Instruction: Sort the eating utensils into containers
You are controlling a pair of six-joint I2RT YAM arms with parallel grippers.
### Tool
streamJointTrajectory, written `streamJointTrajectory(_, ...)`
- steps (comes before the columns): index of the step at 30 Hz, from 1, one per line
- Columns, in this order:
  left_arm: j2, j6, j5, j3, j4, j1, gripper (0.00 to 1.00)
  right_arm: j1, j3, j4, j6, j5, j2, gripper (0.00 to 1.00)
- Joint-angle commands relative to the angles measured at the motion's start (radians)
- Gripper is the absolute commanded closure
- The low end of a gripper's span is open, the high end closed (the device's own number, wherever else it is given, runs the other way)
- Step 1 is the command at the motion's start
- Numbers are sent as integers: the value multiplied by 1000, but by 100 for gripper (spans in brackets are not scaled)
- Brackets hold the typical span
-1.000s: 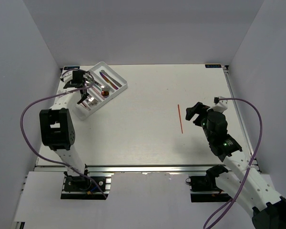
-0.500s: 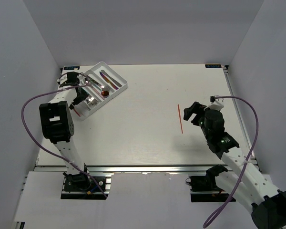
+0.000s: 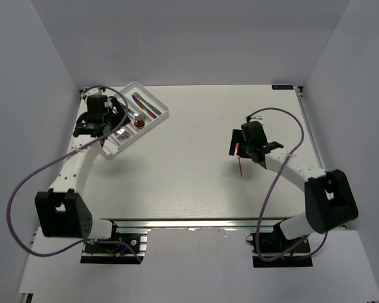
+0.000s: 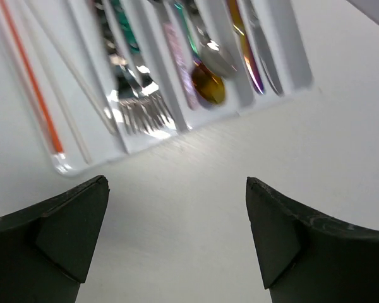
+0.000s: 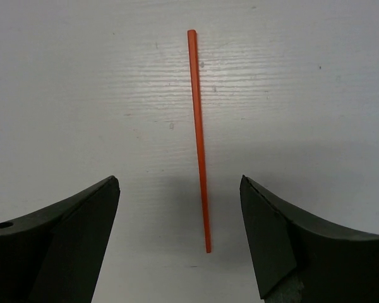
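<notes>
A thin red stick [image 5: 199, 139] lies on the table between my right gripper's [image 5: 179, 180] open fingers, touching neither; its near tip sits slightly right of centre. From above, the right gripper [image 3: 239, 149] hangs over the stick's [image 3: 240, 166] far half. The white cutlery tray [image 3: 166, 114] stands at the back left. My left gripper [image 4: 177, 183] is open and holds nothing, high over bare table just short of the tray's end wall [image 4: 170, 136]. In the tray's compartments lie another red stick [image 4: 33, 79], fork tines [image 4: 142, 110], a gold-red-bowled spoon [image 4: 208, 89] and iridescent pieces [image 4: 246, 47].
The left gripper [image 3: 96, 128] sits by the tray's left side, close to the left wall. The right arm's purple cable [image 3: 290, 148] loops above the table near the right edge. White walls enclose the table on three sides.
The left gripper went from shut to wide open and drew back from the tray. The right arm swung left and forward until its fingers straddle the red stick.
</notes>
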Motion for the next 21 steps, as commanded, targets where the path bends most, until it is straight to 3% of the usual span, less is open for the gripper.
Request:
streamJointTrajectory(1, -86, 65, 86, -131, 18, -57, 2, -8, 99, -71, -63, -16, 121, 20)
streamJointTrajectory(5, -141, 100, 107, -259, 47, -71, 2, -37, 290, -134, -124, 17, 301, 29)
streamJointTrajectory(7, -166, 116, 98, -291, 44, -71, 2, -57, 346, -168, -142, 4, 399, 41)
streamJointTrajectory(17, -198, 129, 126, -307, 52, -70, 2, -92, 558, -272, -199, -72, 640, 73)
streamJointTrajectory(20, -198, 128, 132, -310, 55, -68, 2, -92, 545, -272, -201, -91, 657, 89)
streamJointTrajectory(21, -203, 128, 135, -311, 55, -70, 2, -92, 544, -278, -198, -91, 660, 100)
